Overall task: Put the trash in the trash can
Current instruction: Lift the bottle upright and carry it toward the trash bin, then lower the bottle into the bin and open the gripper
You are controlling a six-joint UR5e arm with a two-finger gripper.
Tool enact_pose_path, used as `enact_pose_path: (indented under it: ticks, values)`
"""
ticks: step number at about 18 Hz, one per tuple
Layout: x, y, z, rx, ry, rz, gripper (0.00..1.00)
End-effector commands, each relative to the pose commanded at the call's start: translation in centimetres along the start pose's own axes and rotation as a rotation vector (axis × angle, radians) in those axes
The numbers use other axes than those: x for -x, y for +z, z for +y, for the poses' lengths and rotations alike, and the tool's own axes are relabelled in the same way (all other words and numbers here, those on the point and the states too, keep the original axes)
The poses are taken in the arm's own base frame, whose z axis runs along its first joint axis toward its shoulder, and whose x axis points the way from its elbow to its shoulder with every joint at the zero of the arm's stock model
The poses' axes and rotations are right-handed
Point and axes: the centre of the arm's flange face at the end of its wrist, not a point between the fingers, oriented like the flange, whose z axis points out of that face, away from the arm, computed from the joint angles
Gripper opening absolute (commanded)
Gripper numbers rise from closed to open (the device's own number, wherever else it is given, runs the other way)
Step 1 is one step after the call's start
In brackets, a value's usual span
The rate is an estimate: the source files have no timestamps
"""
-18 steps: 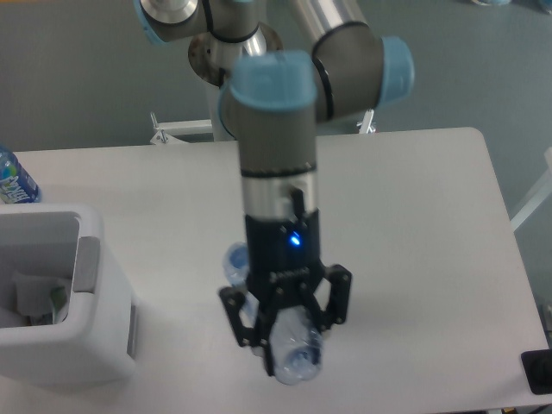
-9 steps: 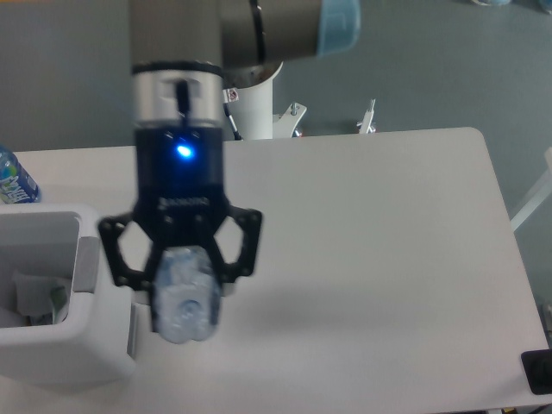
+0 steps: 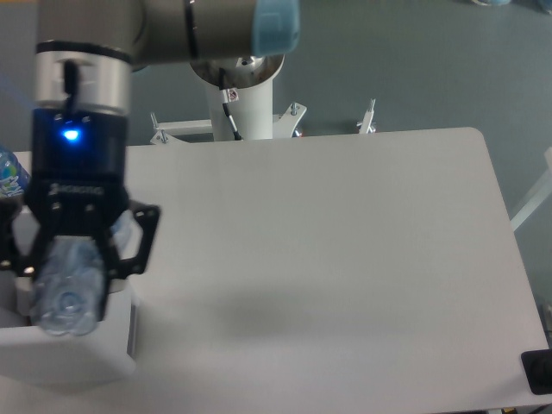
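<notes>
Your pincer [image 3: 69, 280] is clamped on the crushed clear bottle [image 3: 67, 285], its black fingers [image 3: 110, 263] pressed against the plastic on either side, with the bottle's end pointing down toward the camera. The load hangs high and still short of the white trash can [image 3: 73, 358], whose front wall and rounded corner show just below and around the pincer; most of the can's opening is hidden behind the arm, so you cannot see whether the crumpled wrapper is inside. A blue light [image 3: 69, 134] glows on the black wrist above the fingers, and pale lettering beneath it is too blurred to read. To the upper left of the pincer, at the frame's edge, stands a water bottle [image 3: 10, 177] with a blue label; its print cannot be made out either. The white table [image 3: 345, 259] stretches away to the pincer's right, and the arm's white pedestal [image 3: 241, 95] rises behind it.
</notes>
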Motion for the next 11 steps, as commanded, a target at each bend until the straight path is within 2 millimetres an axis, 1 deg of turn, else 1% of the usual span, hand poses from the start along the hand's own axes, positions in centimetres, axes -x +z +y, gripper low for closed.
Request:
enact_pose_path:
  ticks: [3, 8, 10, 11]
  values:
    - [-0.6, 0.8, 0.5, 0.012, 0.009, 0.008, 0.55]
    - [-2.6, 2.0, 1.1, 0.023, 0.053, 0.034, 0.55]
    - [-3.6, 2.6, 1.6, 0.033, 0.065, 0.046, 0.57]
    - [-3.7, 2.9, 1.9, 0.039, 0.065, 0.046, 0.62]
